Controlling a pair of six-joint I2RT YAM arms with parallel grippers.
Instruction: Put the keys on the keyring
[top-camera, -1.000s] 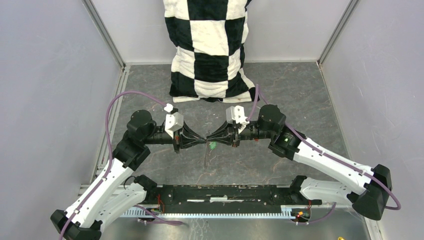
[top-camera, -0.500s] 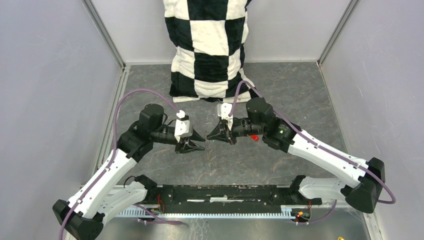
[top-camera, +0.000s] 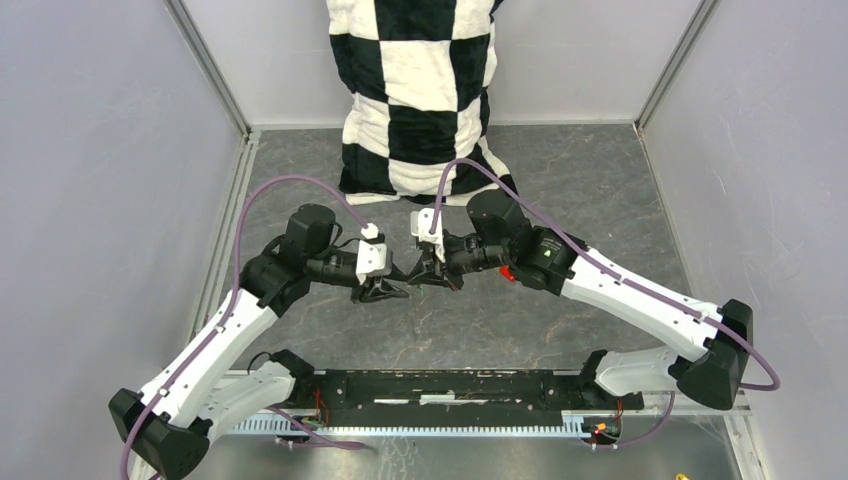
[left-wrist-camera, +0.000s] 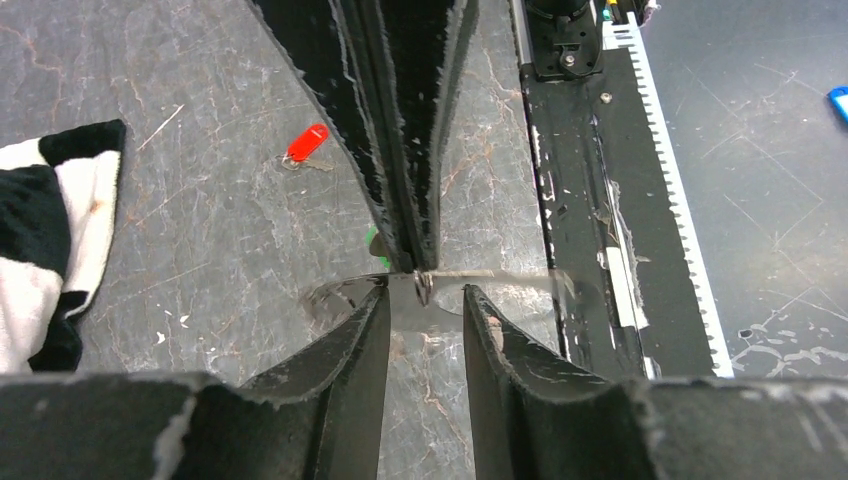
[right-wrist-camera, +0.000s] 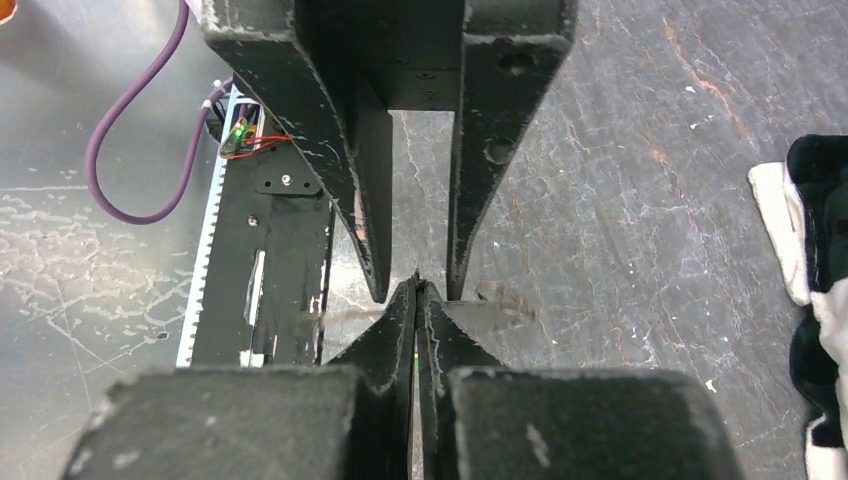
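Pinching keyring (left-wrist-camera: 505, 275), right end effector (right-wrist-camera: 417, 290) clamped

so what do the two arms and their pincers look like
The left arm and right arm have white shells, black joints and a looping purple cable each, with a white block at the wrist. A small green light shows on the right arm. The left pincer and right pincer have black, tapered, scuffed fingers.

1 key (left-wrist-camera: 306, 142) has a red head, the surface (top-camera: 600, 180) is dark grey with pale veins, the cloth (top-camera: 420, 90) black-and-white checked.
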